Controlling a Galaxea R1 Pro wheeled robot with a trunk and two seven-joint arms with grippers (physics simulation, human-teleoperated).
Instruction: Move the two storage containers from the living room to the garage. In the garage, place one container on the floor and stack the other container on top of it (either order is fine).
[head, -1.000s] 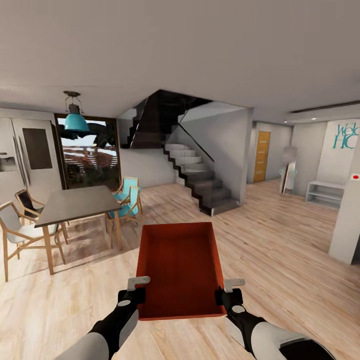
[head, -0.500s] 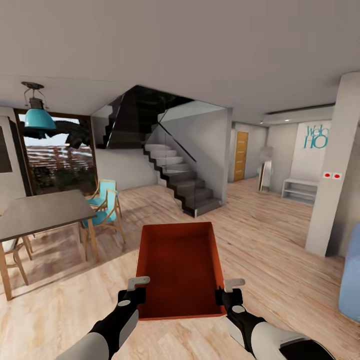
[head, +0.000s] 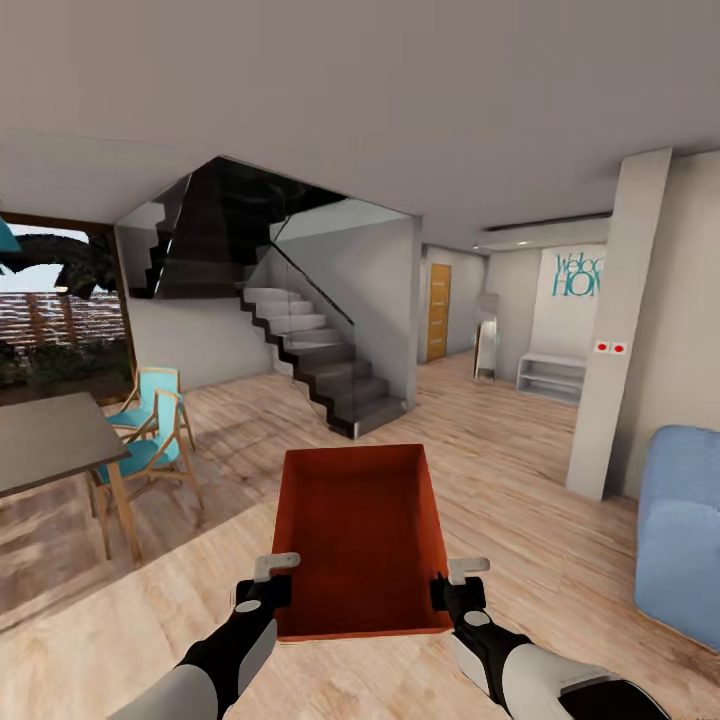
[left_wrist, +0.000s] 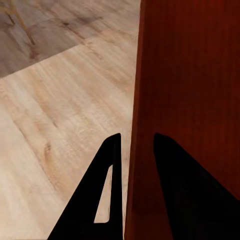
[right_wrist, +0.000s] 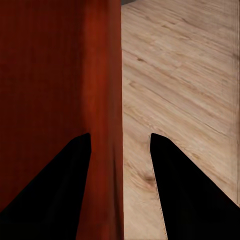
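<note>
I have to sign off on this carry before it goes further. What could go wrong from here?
The storage container hangs between the left end effector and the right end effector, each pinching only a thin side wall near the near end, so its far end might sag or slip. The turning base could also swing it toward the pillar or blue sofa on the right.

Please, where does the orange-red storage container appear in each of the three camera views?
Head view: storage container at lower centre, between both tools.
Left wrist view: its wall beside the left tool.
Right wrist view: its wall at the right tool.
Shared landmark: the light wood-plank floor.
</note>
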